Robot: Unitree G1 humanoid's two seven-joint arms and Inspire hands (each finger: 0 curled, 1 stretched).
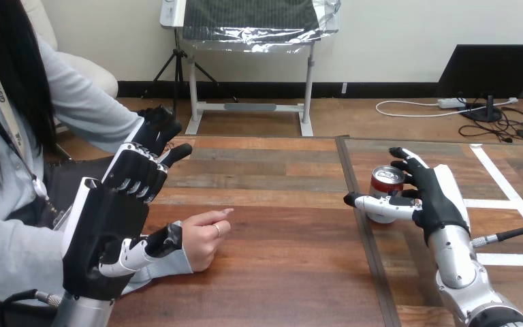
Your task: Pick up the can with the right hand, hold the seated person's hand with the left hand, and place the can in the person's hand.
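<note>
- Head view: the can (385, 182), red and silver, stands upright on the wooden table (279, 272), on its right half and just right of the dark seam (355, 204) that runs down the tabletop.
- The right hand (439, 201) is open around the can, not yet closed on it, from the can's right side. Its thumb lies across the lower front of the can, pointing toward the view's left. Its fingers (408, 161) reach round the upper back and right of the can. The can's base sits on the table.
- The right forearm comes up from the bottom right corner. White tape (500, 180) lines cross the wood just beyond and beside that hand.
- The person's hand (204, 238) rests on the table left of centre, well apart from the can. It is loosely closed, with one finger pointing toward the can, and a grey sleeve (167, 266) covers the wrist.
- The left hand (105, 235) is raised at the view's left, just beside the person's wrist, its back toward the camera.
- The left hand is released: its fingers (158, 131) reach forward and up, fairly straight and closed on nothing. Its thumb tip shows over the edge of the sleeve at the wrist. I cannot tell whether it touches, and nothing is curled round the person's hand.
</note>
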